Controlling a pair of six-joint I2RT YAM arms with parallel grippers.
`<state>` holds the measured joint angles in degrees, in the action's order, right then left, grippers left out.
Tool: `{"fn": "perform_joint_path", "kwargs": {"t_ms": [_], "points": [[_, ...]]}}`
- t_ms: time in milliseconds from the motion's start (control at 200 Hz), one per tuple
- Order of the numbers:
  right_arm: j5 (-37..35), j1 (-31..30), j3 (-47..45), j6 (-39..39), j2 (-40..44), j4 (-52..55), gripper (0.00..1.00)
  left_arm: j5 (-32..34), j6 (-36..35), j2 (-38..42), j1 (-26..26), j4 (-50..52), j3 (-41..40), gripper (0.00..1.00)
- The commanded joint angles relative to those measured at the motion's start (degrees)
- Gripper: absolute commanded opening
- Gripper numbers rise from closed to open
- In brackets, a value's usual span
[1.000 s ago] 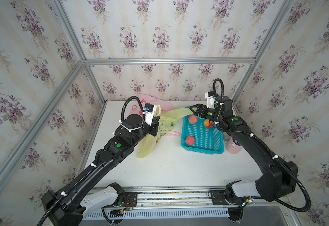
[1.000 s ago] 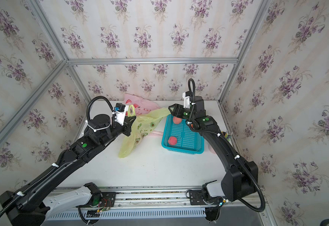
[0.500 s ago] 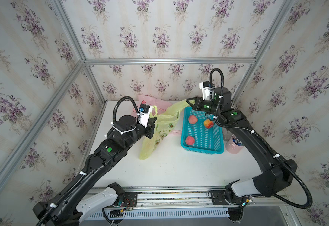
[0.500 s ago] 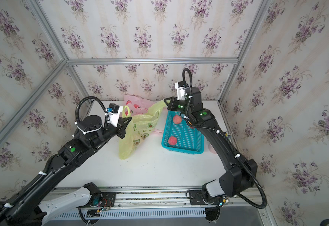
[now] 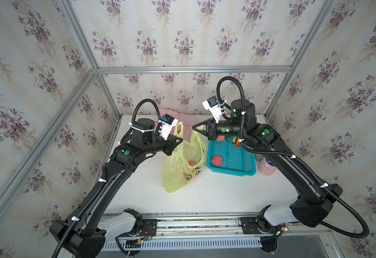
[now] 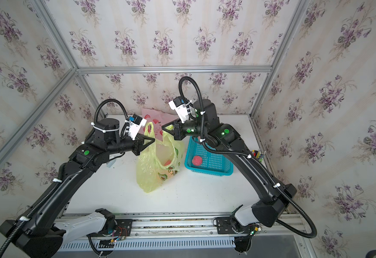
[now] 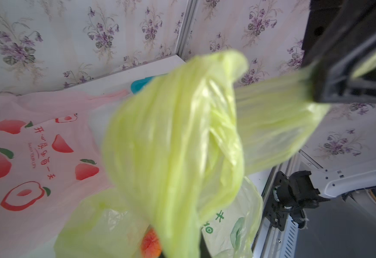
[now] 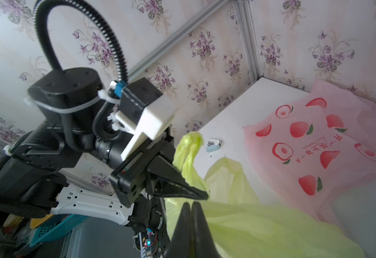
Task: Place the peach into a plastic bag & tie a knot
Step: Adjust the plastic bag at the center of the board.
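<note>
Plastic bag (image 5: 176, 176) handles inside closed left gripper (image 5: 180, 140), right gripper (image 5: 195, 128)

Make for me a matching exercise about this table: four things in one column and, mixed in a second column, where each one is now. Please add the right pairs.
Things:
1. yellow-green bag
2. pink bag
3. blue basket
4. pink cup

Places:
a. partly hidden by the right arm
b. lies flat near the back wall
c. held by its handles in the left tool and the right tool
d. stands between 1 and 4

Pairs: 1-c, 2-b, 3-d, 4-a
</note>
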<state>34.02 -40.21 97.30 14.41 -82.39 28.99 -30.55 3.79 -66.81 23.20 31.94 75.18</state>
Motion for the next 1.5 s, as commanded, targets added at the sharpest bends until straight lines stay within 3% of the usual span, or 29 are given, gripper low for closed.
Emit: {"fn": "perform_joint_path", "kwargs": {"t_ms": [0, 155, 320, 425, 490, 570, 684, 1159, 1369, 1494], "points": [[-2.3, -1.1, 2.3, -1.6, 0.8, 4.3, 0.00, -7.3, -0.2, -1.0, -1.7, -0.2, 1.9, 0.00], [-5.9, -2.7, 2.2, 1.1, 1.8, 4.7, 0.00, -11.6, -0.4, -3.4, -4.6, -0.2, 5.2, 0.00], [-10.2, -2.7, -4.0, 4.5, 2.0, 3.2, 0.00, -23.8, 0.4, -7.7, -6.6, -0.1, 6.9, 0.00], [-14.4, -2.7, -8.7, 4.1, 1.5, 1.5, 0.16, -25.3, 0.4, -9.2, -6.5, 0.0, 5.5, 0.00], [-16.7, -2.6, -9.7, 3.1, 1.3, 0.6, 0.46, -25.2, -0.1, -9.4, -6.6, 0.0, 4.4, 0.00], [-17.1, -1.8, -9.1, 2.3, 1.1, -1.1, 0.65, -25.2, -0.5, -9.7, -6.6, 0.0, 3.7, 0.00], [-14.2, 0.1, -6.5, 1.9, 1.0, -2.7, 0.74, -25.4, -0.8, -10.8, -6.6, 0.0, 3.6, 0.00], [-2.0, 1.8, 7.2, 2.3, -10.6, -2.5, 0.61, -26.5, -0.8, -11.2, -6.6, 0.0, 3.7, 0.00], [0.8, 1.8, 10.5, 3.2, -13.8, -2.9, 0.42, -26.4, -0.8, -11.0, -6.6, 0.0, 3.5, 0.00], [2.6, 1.8, 10.8, 3.2, -14.5, -3.0, 0.38, -26.1, -0.8, -10.6, -6.6, 0.0, 3.6, 0.00]]}}
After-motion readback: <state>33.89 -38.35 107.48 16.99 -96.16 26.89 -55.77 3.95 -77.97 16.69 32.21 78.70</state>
